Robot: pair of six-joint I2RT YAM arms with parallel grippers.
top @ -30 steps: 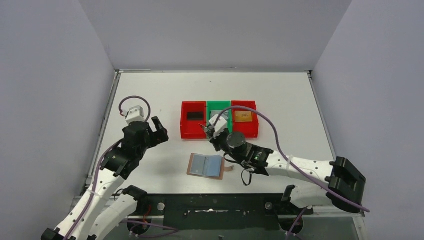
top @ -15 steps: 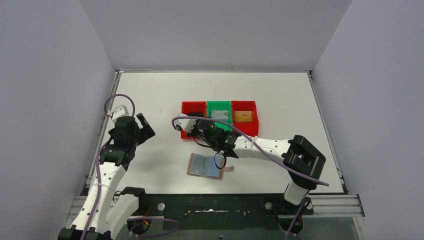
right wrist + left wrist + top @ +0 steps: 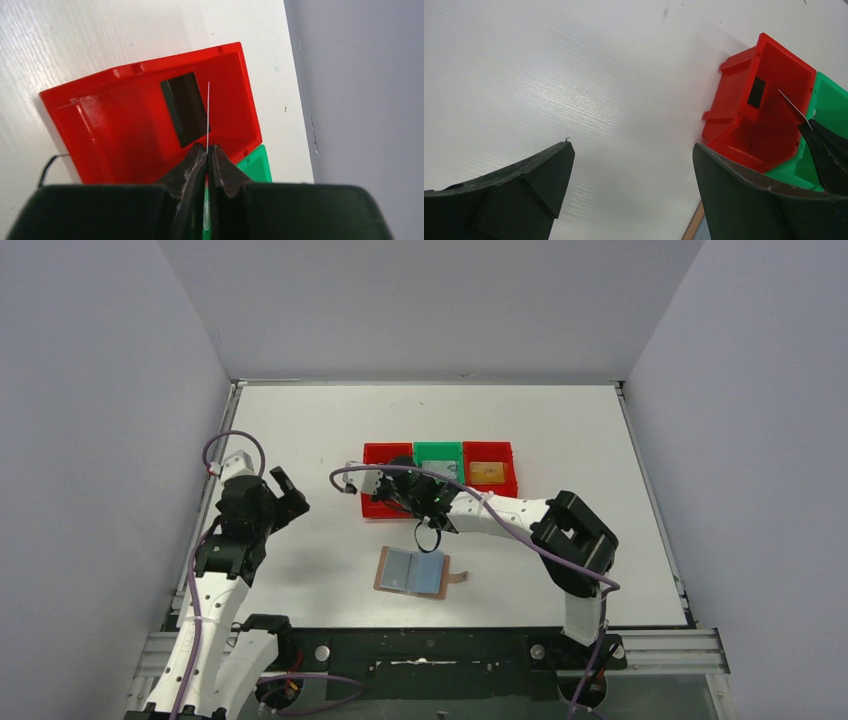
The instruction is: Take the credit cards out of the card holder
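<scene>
Credit card [image 3: 208, 112], seen edge-on, is clamped between the right fingers [image 3: 192, 165] above the left red bin [image 3: 100, 125], which contains a black card [image 3: 185, 107]. Card holder [image 3: 412, 570] lies open on the bench [image 3: 560, 430]. Left fingers [image 3: 539, 170] are spread wide, empty

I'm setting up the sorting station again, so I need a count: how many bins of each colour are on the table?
Red: 2, the left red bin and the right red bin
Green: 1, the green bin
Total: 3 bins
</scene>
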